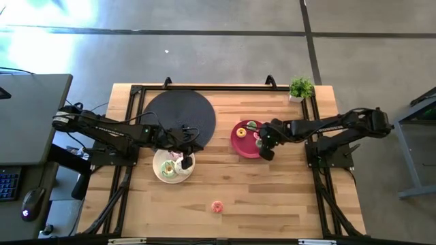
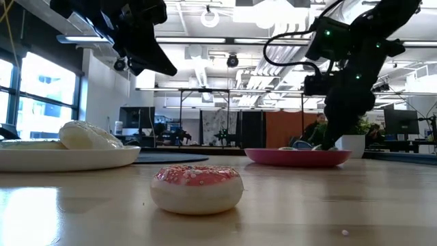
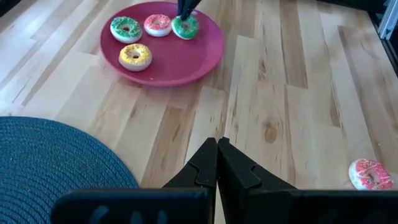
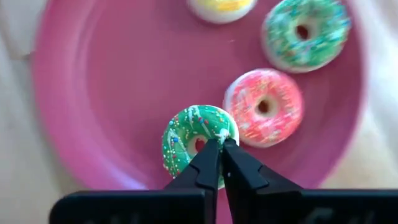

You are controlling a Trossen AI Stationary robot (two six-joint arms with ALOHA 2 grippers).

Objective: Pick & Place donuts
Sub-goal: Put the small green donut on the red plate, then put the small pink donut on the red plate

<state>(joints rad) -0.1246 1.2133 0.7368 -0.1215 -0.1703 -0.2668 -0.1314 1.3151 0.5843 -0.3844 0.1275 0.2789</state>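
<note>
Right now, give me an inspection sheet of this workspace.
Surface: wooden table, dark round mat at the back.
Job's things: four donuts on the pink plate; a green donut there is under the fingertips of the right gripper, which is shut on nothing; donuts on the white plate; one pink donut alone near the front.
Clutter: small potted plant at the back corner.
Grippers: left gripper shut, holding nothing, above the white plate.
Cables: on both arms.
Surroundings: desk with keyboard and mouse beside the left arm.
</note>
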